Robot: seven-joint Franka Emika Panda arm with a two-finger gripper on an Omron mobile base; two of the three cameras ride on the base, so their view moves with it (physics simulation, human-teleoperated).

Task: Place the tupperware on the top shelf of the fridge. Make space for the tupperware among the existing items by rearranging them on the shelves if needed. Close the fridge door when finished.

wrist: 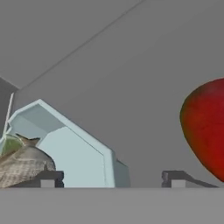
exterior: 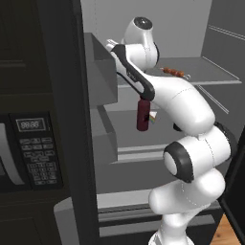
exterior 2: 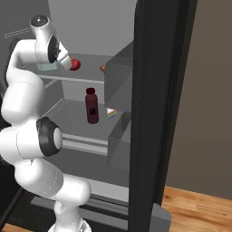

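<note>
Now the gripper point(wrist: 113, 177) stands spread wide, its dark fingertips point(wrist: 49, 178) apart and pinching nothing, with the tupperware point(wrist: 57, 148) resting on the top shelf point(exterior: 215, 72) of the fridge point(exterior 2: 156, 108), just beside the red round fruit point(wrist: 205, 127). To my eye the step in hand is letting go and backing out: the hand should draw straight back, level, so neither tip catches the tub's rim or nudges the fruit beside it. The tub is pale blue and translucent, with angled corners and green and greyish-brown food inside. Below the top shelf stands the dark-red bottle point(exterior 2: 92, 105).
</note>
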